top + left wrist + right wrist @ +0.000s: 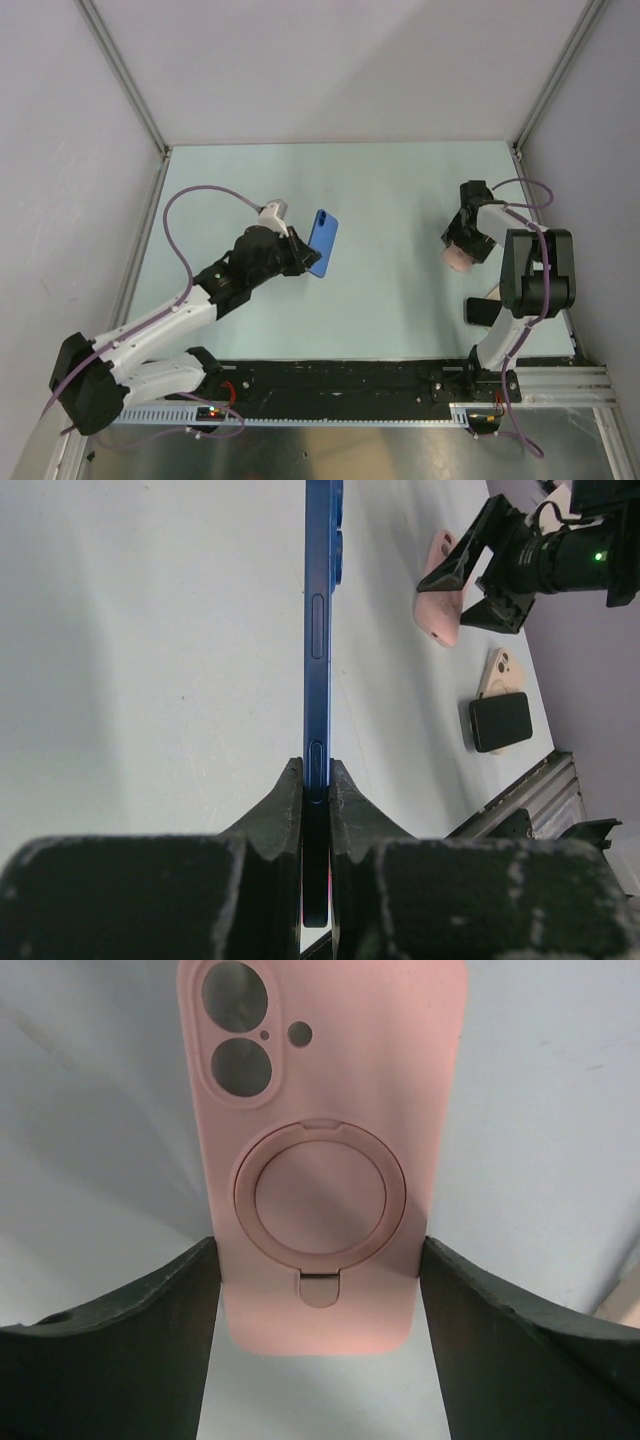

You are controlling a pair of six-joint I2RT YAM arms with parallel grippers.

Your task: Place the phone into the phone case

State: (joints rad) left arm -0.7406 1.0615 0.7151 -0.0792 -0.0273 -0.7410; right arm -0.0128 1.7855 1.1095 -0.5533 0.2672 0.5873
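The phone (322,243) shows its blue back and stands on edge, lifted above the table. My left gripper (300,256) is shut on its lower end. In the left wrist view the phone (318,630) is edge-on between the fingers of my left gripper (316,780); its screen is hidden. The pale pink phone case (320,1150) shows its back, with a ring holder and camera cut-outs. My right gripper (320,1270) grips its two long sides. From above, the case (459,258) hangs under my right gripper (462,245) at the right. It also shows in the left wrist view (440,610).
A black rectangular object (483,311) lies by the right arm's base; in the left wrist view it (500,721) partly covers a beige item (497,670). A black rail (340,385) runs along the near edge. Walls enclose the pale green table (400,190).
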